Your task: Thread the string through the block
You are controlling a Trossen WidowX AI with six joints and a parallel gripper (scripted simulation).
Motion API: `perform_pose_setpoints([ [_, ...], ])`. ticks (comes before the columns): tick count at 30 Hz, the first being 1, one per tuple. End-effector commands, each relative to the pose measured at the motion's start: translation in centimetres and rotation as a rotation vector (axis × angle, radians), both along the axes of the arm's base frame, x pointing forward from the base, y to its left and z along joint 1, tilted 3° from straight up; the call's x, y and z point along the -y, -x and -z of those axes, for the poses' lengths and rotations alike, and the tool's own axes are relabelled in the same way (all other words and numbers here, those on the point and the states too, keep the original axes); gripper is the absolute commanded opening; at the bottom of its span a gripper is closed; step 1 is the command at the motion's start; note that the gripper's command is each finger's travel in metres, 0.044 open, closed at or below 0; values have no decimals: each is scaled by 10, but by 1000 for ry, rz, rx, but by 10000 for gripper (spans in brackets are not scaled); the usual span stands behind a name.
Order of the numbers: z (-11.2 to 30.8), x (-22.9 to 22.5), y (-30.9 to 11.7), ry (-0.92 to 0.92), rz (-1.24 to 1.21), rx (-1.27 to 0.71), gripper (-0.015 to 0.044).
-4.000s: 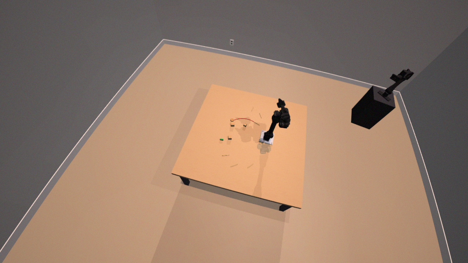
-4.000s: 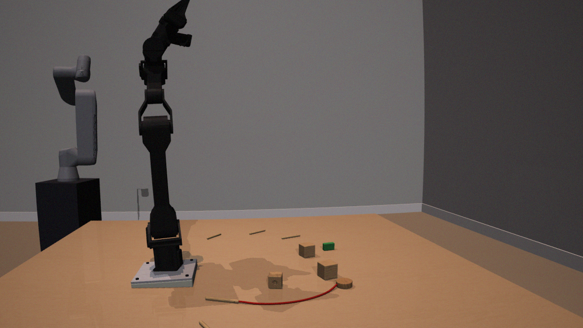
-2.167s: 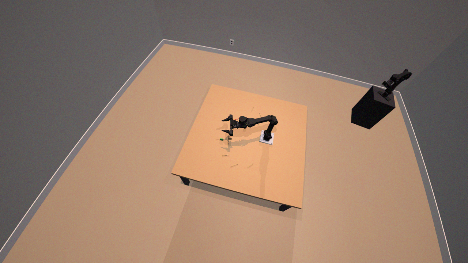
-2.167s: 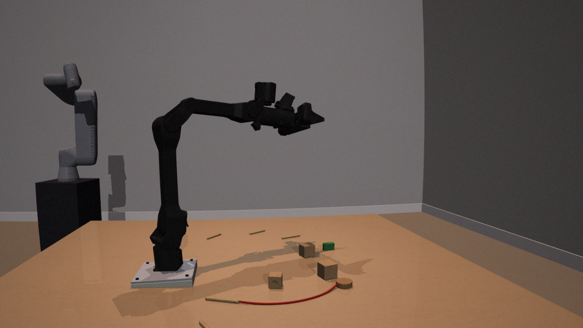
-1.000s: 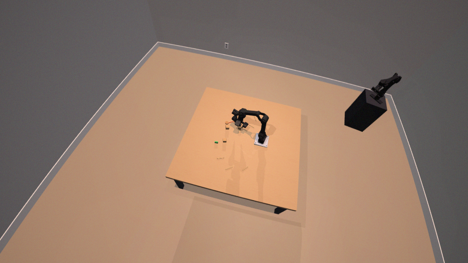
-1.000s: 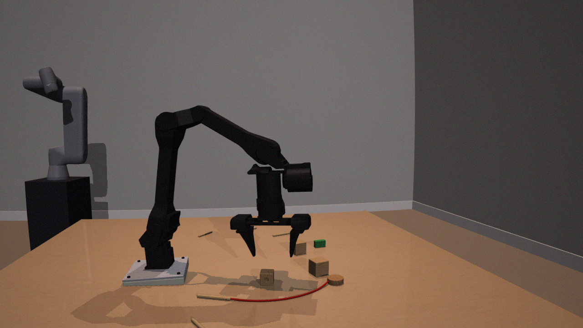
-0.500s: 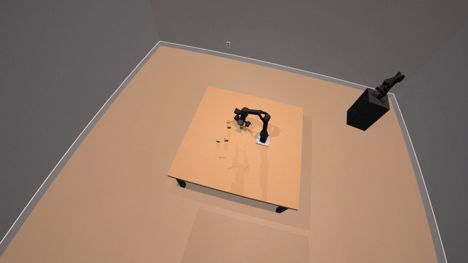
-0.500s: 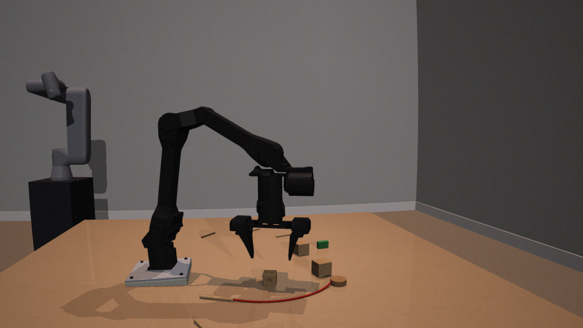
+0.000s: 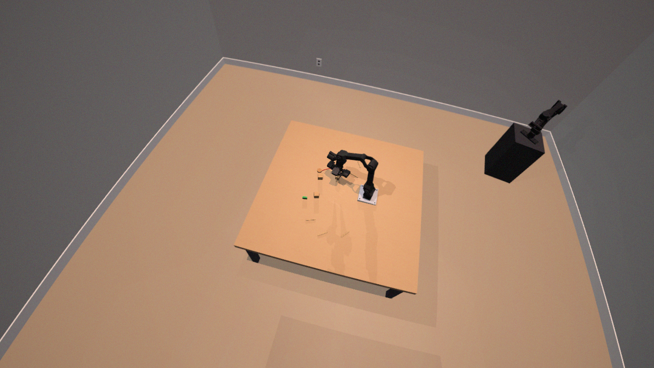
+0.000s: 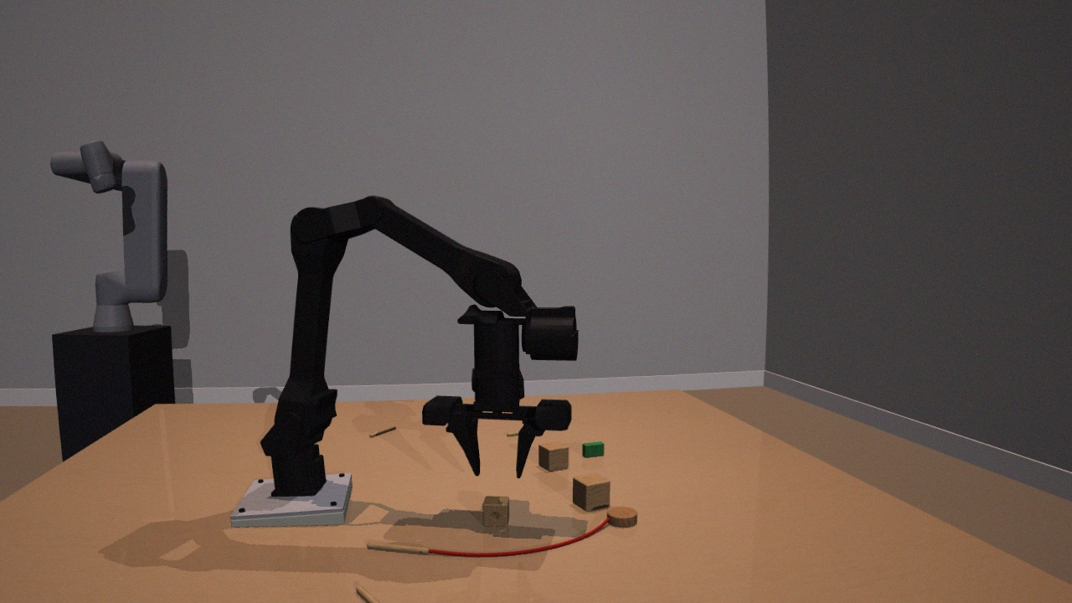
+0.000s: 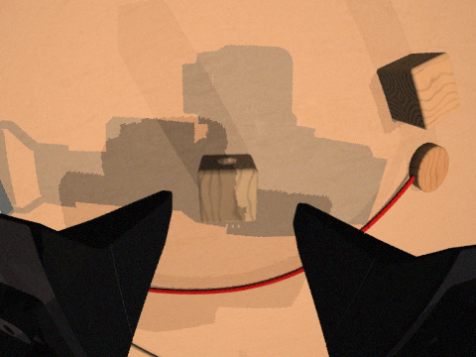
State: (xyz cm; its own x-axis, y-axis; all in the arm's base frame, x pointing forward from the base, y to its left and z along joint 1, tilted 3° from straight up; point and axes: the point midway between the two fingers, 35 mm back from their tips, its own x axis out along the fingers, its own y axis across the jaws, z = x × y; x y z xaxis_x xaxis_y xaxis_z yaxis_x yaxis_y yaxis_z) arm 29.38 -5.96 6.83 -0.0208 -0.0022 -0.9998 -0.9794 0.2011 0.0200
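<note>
The holed wooden block [image 10: 495, 512] [image 11: 215, 193] sits on the table, a round hole in its side facing the exterior camera. The thin stick [image 10: 397, 548] lies on the table in front and to the left of it in that view. The red string [image 10: 479, 554] [image 11: 198, 292] curves from the stick, outside the block, to the round wooden button [image 9: 319, 170] [image 10: 622, 517] [image 11: 432, 167]. My gripper [image 10: 498, 475] [image 11: 234, 207] points down above the block, partly open with nothing between its fingers. In the wrist view the left finger hides the stick end of the string.
A larger wooden block [image 9: 320, 177] [image 10: 590, 492] [image 11: 437, 91] stands beside the button. Another wooden block [image 9: 316, 195] [image 10: 553, 457] and a green block [image 9: 304, 197] [image 10: 593, 450] stand farther off. Loose sticks lie beyond them, and one loose stick [image 10: 367, 595] lies near the exterior camera.
</note>
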Motion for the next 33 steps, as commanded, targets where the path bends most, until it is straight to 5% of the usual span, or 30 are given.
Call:
perform_pose_setpoints([
  [1, 0, 0, 0, 0, 0, 0, 244],
  [6, 0, 0, 0, 0, 0, 0, 244],
  [16, 0, 0, 0, 0, 0, 0, 0],
  [33, 0, 0, 0, 0, 0, 0, 0],
])
